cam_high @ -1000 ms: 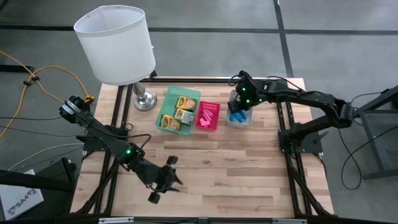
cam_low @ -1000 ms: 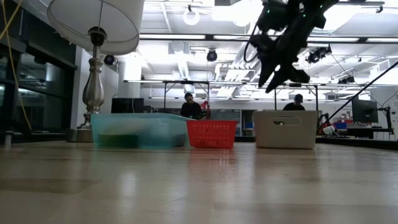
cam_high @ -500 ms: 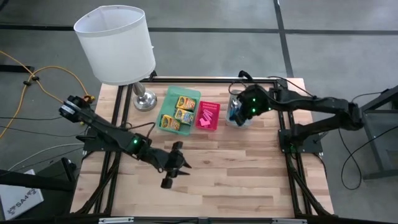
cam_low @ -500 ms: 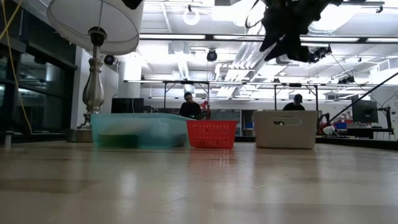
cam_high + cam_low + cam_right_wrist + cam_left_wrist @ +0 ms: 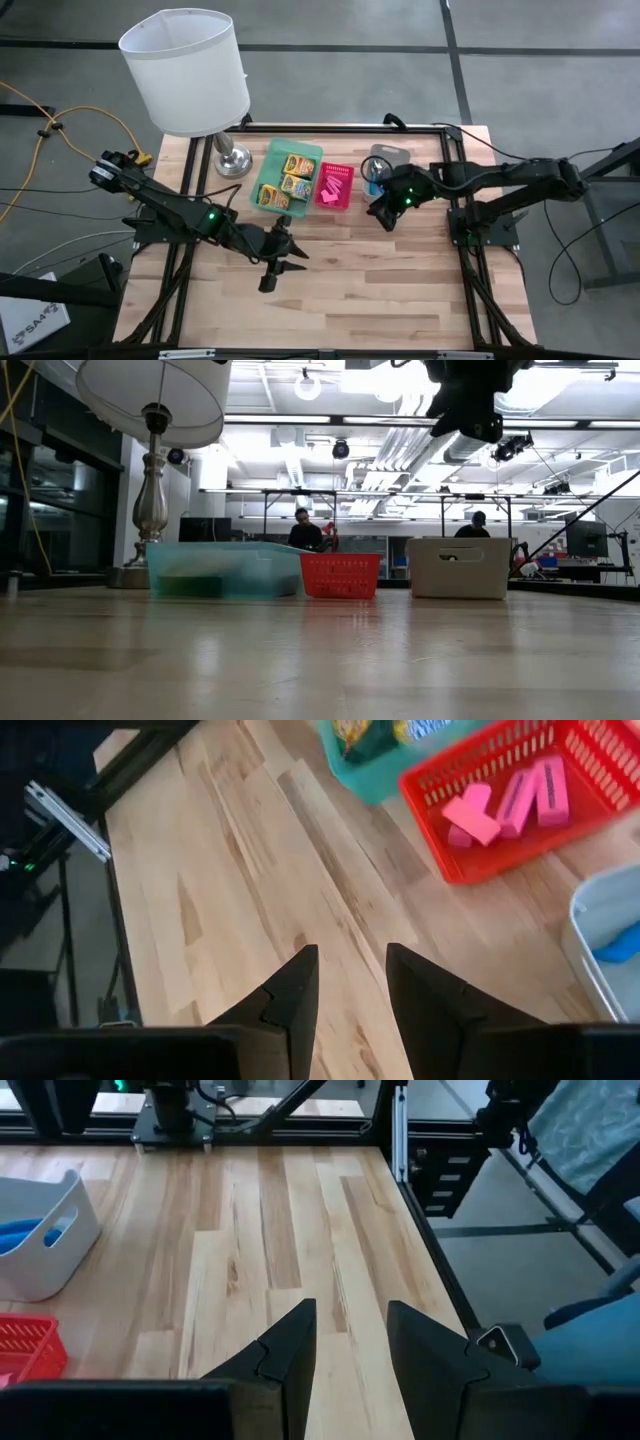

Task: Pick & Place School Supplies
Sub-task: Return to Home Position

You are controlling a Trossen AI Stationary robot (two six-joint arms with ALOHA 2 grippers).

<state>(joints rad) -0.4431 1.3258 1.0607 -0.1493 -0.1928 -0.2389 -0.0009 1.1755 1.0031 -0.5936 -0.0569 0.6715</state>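
Note:
Three yellow-and-green crayon boxes (image 5: 288,180) lie in the green tray (image 5: 268,170). Pink eraser blocks (image 5: 505,800) lie in the red tray (image 5: 335,200). Blue-handled tools (image 5: 25,1235) lie in the grey tray (image 5: 390,155). My right gripper (image 5: 382,214) hangs open above the bare wood just near of the grey tray, pointing down toward the table's near left. My left gripper (image 5: 290,258) is open over the middle of the table, near of the green tray, pointing toward the table's right edge. Neither has anything between its fingers.
A white-shaded lamp (image 5: 190,75) stands at the far left corner, its base (image 5: 233,160) beside the green tray. The three trays sit in a row along the far edge. Bare wood (image 5: 400,280) lies across the near half. People sit in the room behind.
My right gripper has come away from above the grey tray toward the table's near edge, rising a little and rolling as it went. My left gripper has swung from near the front edge toward the far right, nearer the trays. Both stay open and carry nothing.

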